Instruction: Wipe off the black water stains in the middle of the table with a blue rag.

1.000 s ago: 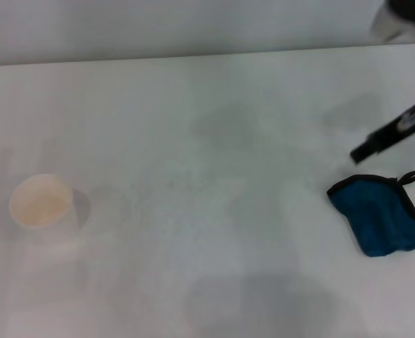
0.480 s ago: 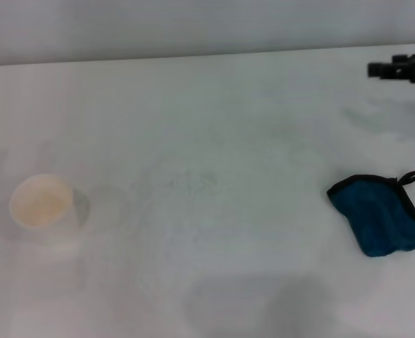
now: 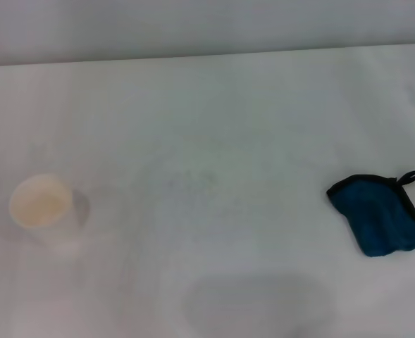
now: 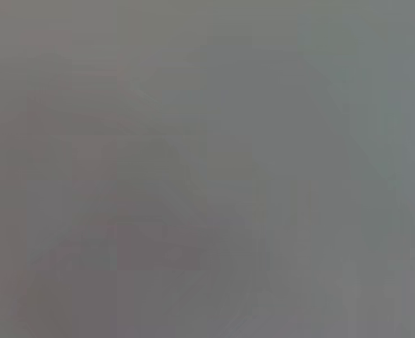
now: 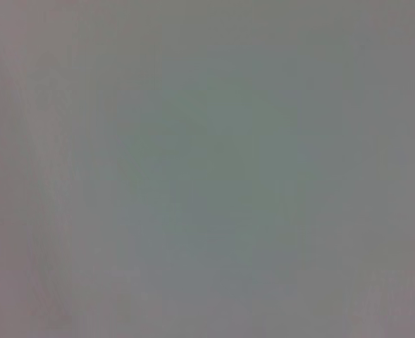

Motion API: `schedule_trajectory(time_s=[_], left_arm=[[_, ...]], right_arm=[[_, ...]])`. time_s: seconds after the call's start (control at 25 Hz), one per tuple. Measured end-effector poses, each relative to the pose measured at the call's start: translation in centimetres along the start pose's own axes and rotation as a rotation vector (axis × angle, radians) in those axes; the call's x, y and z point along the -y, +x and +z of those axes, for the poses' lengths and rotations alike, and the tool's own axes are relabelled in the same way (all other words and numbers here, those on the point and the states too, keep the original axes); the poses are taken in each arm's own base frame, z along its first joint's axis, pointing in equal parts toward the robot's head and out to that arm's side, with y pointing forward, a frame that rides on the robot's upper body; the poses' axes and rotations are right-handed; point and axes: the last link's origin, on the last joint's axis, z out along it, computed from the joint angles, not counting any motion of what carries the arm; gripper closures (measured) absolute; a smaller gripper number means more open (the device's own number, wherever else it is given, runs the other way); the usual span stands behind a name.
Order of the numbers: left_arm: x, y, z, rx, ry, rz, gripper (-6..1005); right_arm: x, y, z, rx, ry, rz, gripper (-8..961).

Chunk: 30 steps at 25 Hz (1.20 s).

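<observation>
The head view shows the white tabletop [image 3: 214,120] with neither arm in the frame, so no fingers can be seen. Both grippers are spread, but whether either has hold of anything cannot be told. For the same reason nothing can be placed relative to the fingers; the head view's own sides serve instead.

The blue rag [image 3: 380,215] lies crumpled on the tabletop at the robot's right, near the frame's right edge. Its black trim runs along its far side, and a small black loop [image 3: 410,177] sticks up at its far right corner. Nothing touches it.

A white paper cup [image 3: 44,208] stands upright well apart from the rag, on the robot's left, its mouth open to the camera.

Between cup and rag, the middle of the tabletop carries only faint grey smudges [image 3: 193,179]; no dark blob can be made out there.

Both wrist views give a flat, featureless grey in which nothing can be distinguished.
</observation>
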Motion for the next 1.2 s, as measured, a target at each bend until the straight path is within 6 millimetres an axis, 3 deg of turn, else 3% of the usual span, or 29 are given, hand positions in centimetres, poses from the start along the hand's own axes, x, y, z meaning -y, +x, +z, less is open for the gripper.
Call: schedule_trajectory(time_s=[0.2,0.44,0.8,1.2], left_arm=[[-0.6,-0.5,0.1,0.032,-0.002,-0.013,112],[-1.3,-0.8,0.4,0.052,-0.011,-0.011,111],[-2.2,-0.6,0.9,0.04,-0.005,-0.024,111],[-4.2,-0.6,1.8,0.044,-0.112,-0.001,112]], right_arm=[[-1.4,3.9,-0.6,0.191,0.14,-0.117,253],[-2.0,6.2,-0.9,0.241,0.306,-0.103,257],[-1.8,6.5,-1.2,0.218,0.333,-0.165,262],[-1.5,6.5,-1.3,0.205,0.35,-0.203,263]])
